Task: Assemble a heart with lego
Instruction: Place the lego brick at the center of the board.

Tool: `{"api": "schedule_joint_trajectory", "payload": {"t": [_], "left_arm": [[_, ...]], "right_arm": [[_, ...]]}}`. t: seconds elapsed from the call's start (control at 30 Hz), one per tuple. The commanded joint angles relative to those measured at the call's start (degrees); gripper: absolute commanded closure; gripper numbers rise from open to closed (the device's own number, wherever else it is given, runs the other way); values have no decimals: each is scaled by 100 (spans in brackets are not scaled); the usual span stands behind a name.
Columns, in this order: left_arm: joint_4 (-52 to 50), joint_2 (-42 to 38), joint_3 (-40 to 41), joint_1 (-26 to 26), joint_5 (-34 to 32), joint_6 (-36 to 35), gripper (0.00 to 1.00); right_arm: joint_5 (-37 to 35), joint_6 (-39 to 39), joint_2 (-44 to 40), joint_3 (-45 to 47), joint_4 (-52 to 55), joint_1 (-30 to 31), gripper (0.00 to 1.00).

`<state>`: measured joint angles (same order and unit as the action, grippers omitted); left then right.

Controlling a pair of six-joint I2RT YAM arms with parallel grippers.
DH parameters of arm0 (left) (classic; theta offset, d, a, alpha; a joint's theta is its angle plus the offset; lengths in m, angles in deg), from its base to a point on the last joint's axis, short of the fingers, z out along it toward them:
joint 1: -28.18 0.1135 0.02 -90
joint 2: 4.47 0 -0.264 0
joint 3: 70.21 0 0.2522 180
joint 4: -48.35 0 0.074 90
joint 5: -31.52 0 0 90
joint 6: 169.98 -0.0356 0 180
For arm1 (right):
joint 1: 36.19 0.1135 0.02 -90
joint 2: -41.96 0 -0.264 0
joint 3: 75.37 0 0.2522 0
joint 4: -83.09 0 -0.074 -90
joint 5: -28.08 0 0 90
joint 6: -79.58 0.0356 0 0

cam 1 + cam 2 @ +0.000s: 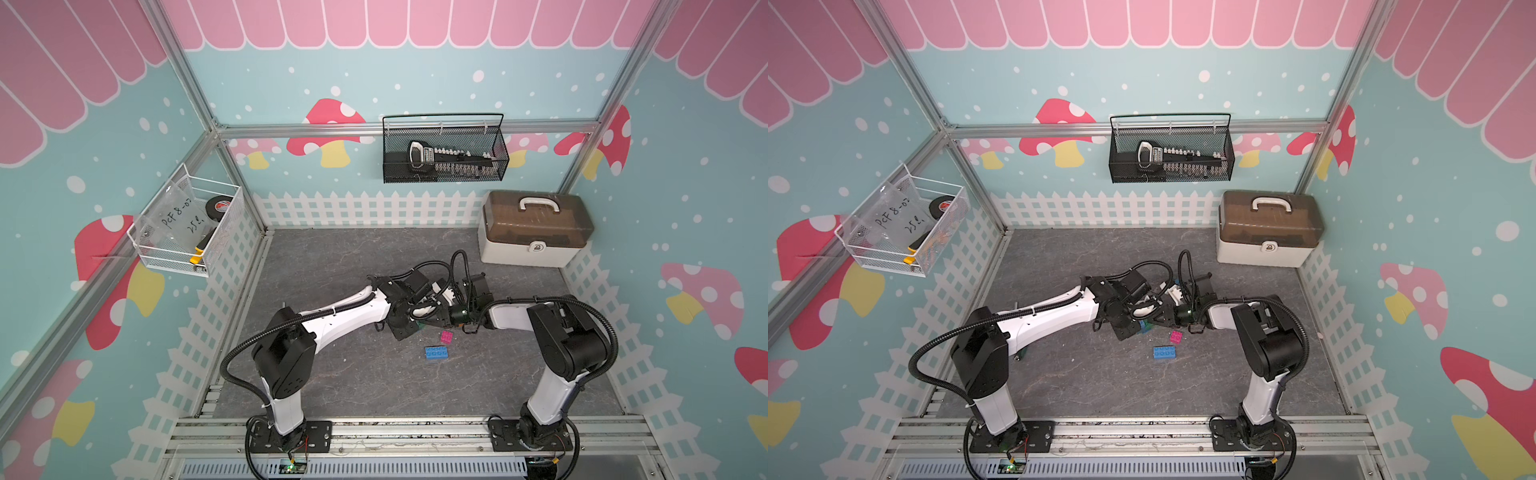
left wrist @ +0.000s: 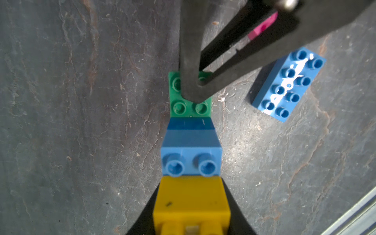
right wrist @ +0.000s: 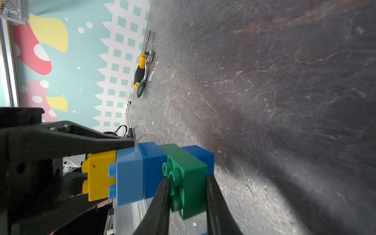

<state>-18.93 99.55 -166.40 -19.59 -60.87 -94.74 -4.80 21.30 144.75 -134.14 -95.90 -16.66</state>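
A partial heart [image 2: 191, 140] hangs just above the mat as a row of joined lego: yellow, light blue, dark blue. My left gripper [image 2: 191, 185] is shut on its yellow end [image 3: 99, 175]. At the other end is a green brick [image 2: 179, 107] [image 3: 191, 173], with my right gripper [image 3: 188, 179] shut on it, one finger on each side. Another dark blue brick [image 3: 201, 156] shows behind the green one. In both top views the two grippers meet mid-mat and hide most of the stack [image 1: 1145, 327]. A loose light blue brick [image 1: 436, 354] [image 2: 286, 85] and a pink brick [image 1: 446, 336] lie on the mat.
A beige toolbox [image 1: 534, 232] stands at the back right. A black wire basket [image 1: 444, 149] hangs on the back wall and a white basket [image 1: 187, 224] on the left wall. A screwdriver and ratchet [image 3: 140, 71] lie by the left fence.
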Motion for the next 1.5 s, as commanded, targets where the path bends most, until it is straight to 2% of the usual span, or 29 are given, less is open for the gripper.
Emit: {"api": "schedule_joint_trajectory", "payload": {"t": [0.0,0.17,0.3,0.37,0.47,0.53,0.6,0.67,0.8,0.93,1.03,1.13,1.3,1.47], "left_arm": [[495,-263,22,82,-115,79,56],[1045,-636,354,235,-40,443,43],[1610,-1129,697,477,-103,1096,26],[1831,-1516,954,621,-15,1507,26],[2739,-2392,1922,844,448,2271,25],[3839,-3143,2893,982,915,2715,25],[5088,-3738,3941,1172,1328,3070,19],[6090,-3972,4682,1270,1405,3176,16],[7392,-3412,5292,1251,1527,3114,15],[8087,-2614,5224,1392,1882,3631,18],[8695,-2462,5424,1797,2243,4356,22],[9768,-2218,5753,2217,3009,5314,27],[11302,-1348,5896,2400,3803,6414,35],[12603,-651,5958,2636,4202,7473,42]], "right_arm": [[162,10,76,63,-170,29,85],[91,43,77,85,-191,-11,86],[13,165,67,128,-340,-32,87],[-30,305,58,184,-533,-45,87],[-52,497,66,256,-799,-63,87],[-39,589,67,288,-900,-72,87],[-26,699,59,287,-1009,-89,87],[-39,797,24,292,-1053,-98,87],[-59,996,-10,174,-1077,-98,87],[-205,1123,-35,77,-1065,-103,87],[-293,1300,-13,106,-1209,-98,87],[-333,1423,5,115,-1348,-101,87],[-437,1632,-46,147,-1601,-92,87],[-644,1778,-109,200,-1769,-90,87]]}}
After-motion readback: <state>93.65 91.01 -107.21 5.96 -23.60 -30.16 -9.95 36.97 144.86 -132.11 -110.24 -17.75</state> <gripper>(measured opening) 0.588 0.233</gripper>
